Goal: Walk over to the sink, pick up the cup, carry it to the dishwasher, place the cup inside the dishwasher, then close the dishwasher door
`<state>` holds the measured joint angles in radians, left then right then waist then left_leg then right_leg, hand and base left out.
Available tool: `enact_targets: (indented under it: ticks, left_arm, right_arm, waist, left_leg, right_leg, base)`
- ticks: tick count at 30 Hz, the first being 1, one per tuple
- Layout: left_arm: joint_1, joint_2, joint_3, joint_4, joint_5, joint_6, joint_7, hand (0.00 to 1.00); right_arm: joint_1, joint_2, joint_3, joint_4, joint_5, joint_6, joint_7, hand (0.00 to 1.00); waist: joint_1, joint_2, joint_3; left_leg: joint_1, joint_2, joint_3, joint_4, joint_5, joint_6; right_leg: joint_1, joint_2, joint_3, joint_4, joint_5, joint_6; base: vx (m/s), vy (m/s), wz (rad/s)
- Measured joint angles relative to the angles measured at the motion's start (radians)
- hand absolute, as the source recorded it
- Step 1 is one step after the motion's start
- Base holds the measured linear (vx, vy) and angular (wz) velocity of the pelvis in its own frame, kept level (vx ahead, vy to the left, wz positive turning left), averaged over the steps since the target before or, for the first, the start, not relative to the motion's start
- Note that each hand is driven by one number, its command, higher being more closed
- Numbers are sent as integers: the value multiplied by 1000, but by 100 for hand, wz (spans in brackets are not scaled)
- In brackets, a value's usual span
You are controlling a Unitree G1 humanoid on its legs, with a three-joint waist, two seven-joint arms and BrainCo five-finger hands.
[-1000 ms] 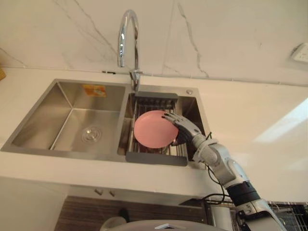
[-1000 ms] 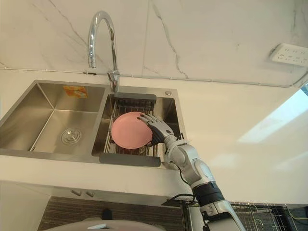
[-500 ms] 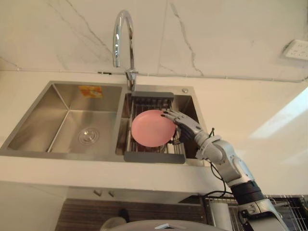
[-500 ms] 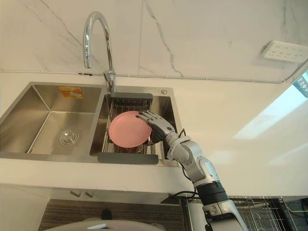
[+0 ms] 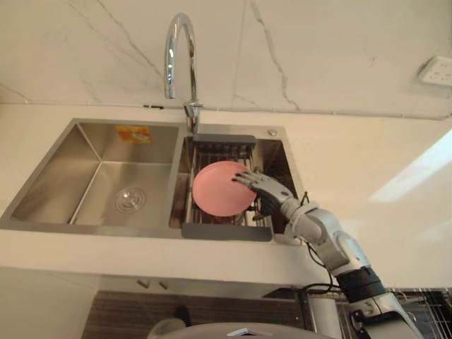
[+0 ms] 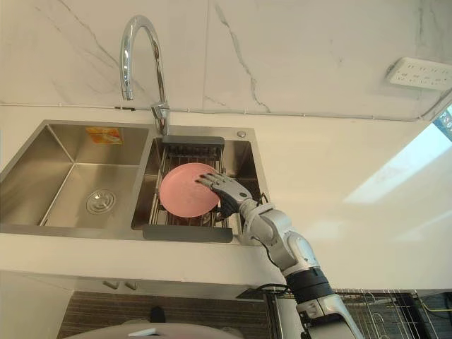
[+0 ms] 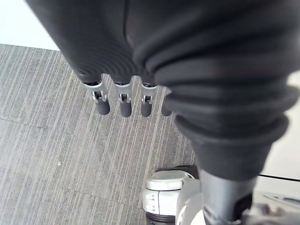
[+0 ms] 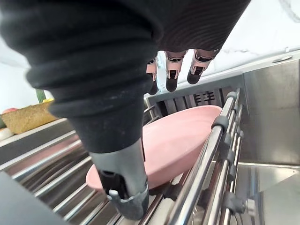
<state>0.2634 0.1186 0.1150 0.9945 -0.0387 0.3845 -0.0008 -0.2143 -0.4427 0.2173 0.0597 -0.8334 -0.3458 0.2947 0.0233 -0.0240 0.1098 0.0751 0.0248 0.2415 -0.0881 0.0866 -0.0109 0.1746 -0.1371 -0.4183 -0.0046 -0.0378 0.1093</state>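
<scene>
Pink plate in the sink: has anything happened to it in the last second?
The right hand has slid further across the pink plate, toward the robot's left, open and not gripping it. The plate stayed on its rack; the left hand hangs open above the floor.

We saw a right arm (image 5: 330,241) of rounded silver-grey shells, a black band (image 5: 359,282) at its near end, a right hand (image 5: 265,191) of silver fingers with dark tips, a left hand (image 7: 123,104) with short silver dark-capped fingers, a dark ribbed cover (image 7: 187,56) in thick folds behind them
</scene>
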Motion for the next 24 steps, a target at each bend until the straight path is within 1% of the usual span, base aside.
enact_targets:
  ticks: [4, 10, 14, 16, 18, 21, 23, 24]
  left_arm:
    - [-4, 0, 0, 0, 0, 0, -1, 0]
    - [-5, 1, 0, 1, 0, 1, -3, 0]
    - [-6, 1, 0, 1, 0, 1, -5, 0]
    - [-6, 2, 0, 1, 1, 1, -5, 0]
    - [-7, 2, -1, 2, 1, 1, -5, 0]
    - [-7, 4, -2, 2, 0, 1, -5, 0]
    - [-5, 8, -5, 9, 0, 1, -3, 0]
    - [-4, 10, -7, 10, 0, 1, -2, 0]
  right_arm:
    - [-1, 2, 19, 41, -16, 1, -16, 0]
    - [-1, 3, 58, 51, -39, 0, -16, 0]
    - [-5, 3, 59, 80, -52, 1, -17, 0]
    - [-12, 3, 75, 80, -102, 4, -27, 0]
    - [-18, 5, 106, 95, -204, 20, -77, 0]
    - [-39, 9, 127, 127, -280, 42, -129, 0]
    - [-52, 25, 134, 162, -351, 69, -181, 0]
    - [-56, 30, 134, 174, -359, 76, -189, 0]
  waist:
    - [7, 0, 0]
    - [8, -1, -1]
    - [12, -3, -2]
    - [13, -4, -2]
    - [15, -5, -3]
    - [17, -7, -4]
    - [21, -16, -10]
    - [22, -19, -12]
  left_leg:
    - [0, -2, -10, 0, 1, 1]
    - [-3, -5, -21, 0, 2, 3]
    - [-3, -7, -24, 0, 4, 3]
    - [-3, -6, -24, 0, 4, 4]
    - [-3, -7, -25, 0, 4, 4]
    - [-3, -7, -25, 0, 5, 4]
    - [-1, -8, -30, 0, 5, 4]
    - [-1, -8, -31, 0, 5, 4]
  right_leg:
    - [4, -1, -8, 0, 0, 0]
    - [7, -3, -18, 0, 0, 0]
    - [11, -4, -27, 0, 0, 1]
    - [11, -4, -27, 0, 0, 1]
    - [11, -4, -27, 0, 0, 1]
    - [12, -4, -28, 0, 0, 1]
    - [16, -4, -32, -1, 0, 1]
    - [17, -4, -33, -1, 0, 1]
  base:
    - [3, 4, 6]
    - [5, 6, 4]
    - [3, 5, 5]
    - [0, 0, 0]
    - [0, 0, 0]
    - [2, 2, 1]
    - [8, 4, 5]
    - [4, 3, 5]
